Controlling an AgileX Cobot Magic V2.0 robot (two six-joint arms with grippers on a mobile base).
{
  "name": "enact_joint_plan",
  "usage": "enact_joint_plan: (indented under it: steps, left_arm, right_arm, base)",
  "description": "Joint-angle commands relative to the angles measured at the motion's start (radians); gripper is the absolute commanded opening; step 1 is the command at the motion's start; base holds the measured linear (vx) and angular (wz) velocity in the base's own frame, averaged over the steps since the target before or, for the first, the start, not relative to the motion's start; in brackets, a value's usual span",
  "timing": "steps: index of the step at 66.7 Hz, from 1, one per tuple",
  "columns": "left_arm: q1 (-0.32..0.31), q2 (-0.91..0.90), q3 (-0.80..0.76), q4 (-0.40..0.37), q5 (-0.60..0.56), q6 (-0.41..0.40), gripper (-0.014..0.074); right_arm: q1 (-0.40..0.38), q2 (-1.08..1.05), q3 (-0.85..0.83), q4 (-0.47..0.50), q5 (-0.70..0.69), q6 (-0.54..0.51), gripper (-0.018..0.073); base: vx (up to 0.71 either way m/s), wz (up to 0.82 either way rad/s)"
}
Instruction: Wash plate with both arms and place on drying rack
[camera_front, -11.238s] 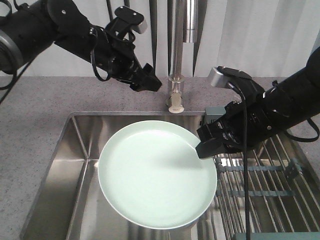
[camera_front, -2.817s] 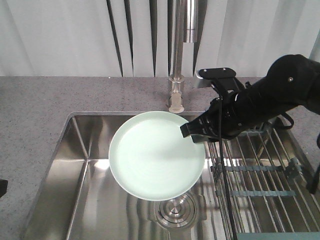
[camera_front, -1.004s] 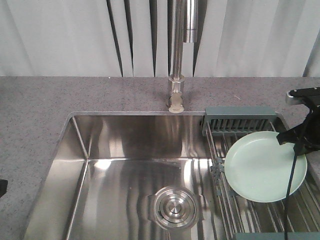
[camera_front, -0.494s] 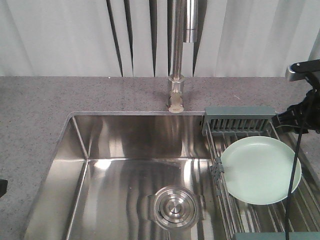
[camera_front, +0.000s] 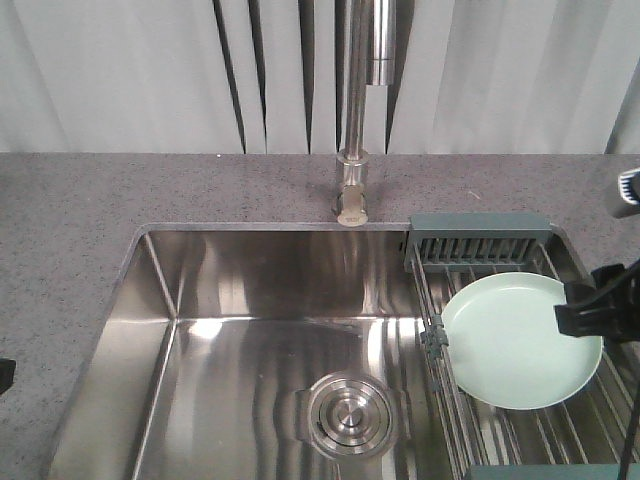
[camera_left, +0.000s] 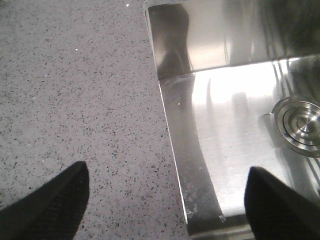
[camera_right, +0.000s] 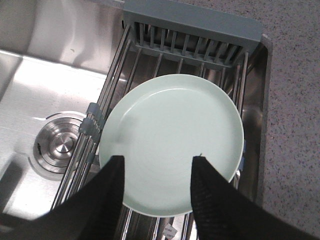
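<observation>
Plate (camera_right: 172, 137) flat on rack (camera_right: 192, 42) rods beside sink (camera_front: 260, 300), so it can drain | right gripper (camera_right: 155, 177) spread, empty, above plate | left gripper (camera_left: 165, 190) spread over counter (camera_left: 75, 100)

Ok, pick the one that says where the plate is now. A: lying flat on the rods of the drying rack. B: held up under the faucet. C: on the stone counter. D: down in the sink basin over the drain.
A: the plate lies flat on the drying rack rods, beside the caddy, with the open right pincer above it.
</observation>
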Motion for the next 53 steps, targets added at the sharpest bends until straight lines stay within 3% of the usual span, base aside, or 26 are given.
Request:
enact_joint_plan:
  steps: [1, 27, 53]
  left_arm:
    - [0.001, -0.002, -0.025, -0.007, -0.056, -0.01, 0.059]
    - [0.001, -0.002, -0.025, -0.007, -0.056, -0.01, 0.059]
    - [0.001, -0.002, -0.025, -0.007, -0.056, -0.01, 0.059]
  right_arm:
    - [0.001, -0.098, 0.023, 0.025, -0.057, 0.001, 0.0319]
    - [0.001, -0.411, 0.203, 0.043, -0.048, 0.001, 0.0319]
    - [0.001, -0.448, 0.215, 0.041, -0.035, 0.001, 0.0319]
  base:
    - [0.0, 0.0]
    - [0.0, 0.0]
    - [0.0, 0.0]
